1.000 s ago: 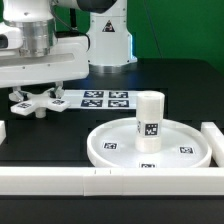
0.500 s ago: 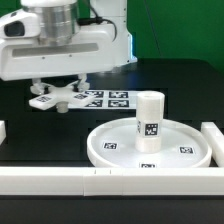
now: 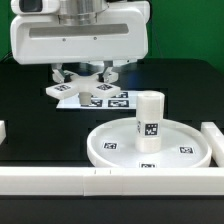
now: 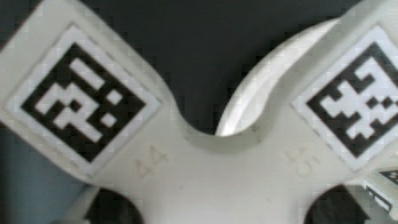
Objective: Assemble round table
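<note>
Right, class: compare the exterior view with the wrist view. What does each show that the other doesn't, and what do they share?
Only the exterior view shows the cylinder standing upright at the disc's middle, the marker board behind it, the bars along the front and the arm overhead. Only the wrist view shows, close up, two tags and the notch between two arms of the cross. Both show the cross, held under the arm, and at least part of the disc.
</note>
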`<state>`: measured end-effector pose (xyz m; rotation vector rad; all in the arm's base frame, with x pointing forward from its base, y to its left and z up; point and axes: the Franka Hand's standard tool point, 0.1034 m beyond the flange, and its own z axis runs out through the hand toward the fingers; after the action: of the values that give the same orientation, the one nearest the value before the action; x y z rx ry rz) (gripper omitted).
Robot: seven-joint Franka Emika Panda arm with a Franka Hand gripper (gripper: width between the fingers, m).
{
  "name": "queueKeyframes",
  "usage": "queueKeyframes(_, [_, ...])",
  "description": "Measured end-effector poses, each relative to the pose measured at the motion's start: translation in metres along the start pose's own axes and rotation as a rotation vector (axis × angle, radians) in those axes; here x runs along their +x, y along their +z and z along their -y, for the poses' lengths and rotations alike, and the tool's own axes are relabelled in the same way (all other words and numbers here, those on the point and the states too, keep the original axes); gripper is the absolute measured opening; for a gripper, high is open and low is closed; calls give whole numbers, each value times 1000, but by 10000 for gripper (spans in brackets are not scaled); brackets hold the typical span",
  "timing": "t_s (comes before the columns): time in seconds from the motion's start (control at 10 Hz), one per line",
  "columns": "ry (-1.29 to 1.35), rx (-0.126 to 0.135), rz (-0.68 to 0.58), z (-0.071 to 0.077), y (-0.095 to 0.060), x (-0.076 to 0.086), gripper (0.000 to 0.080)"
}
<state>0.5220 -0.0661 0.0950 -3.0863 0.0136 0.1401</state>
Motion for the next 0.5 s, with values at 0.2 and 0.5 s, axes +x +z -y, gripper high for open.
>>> queueKeyframes(0.2, [8,3,8,4,-2,0,445])
queueKeyframes(0.5, [65,18,18,51,-41,27,445])
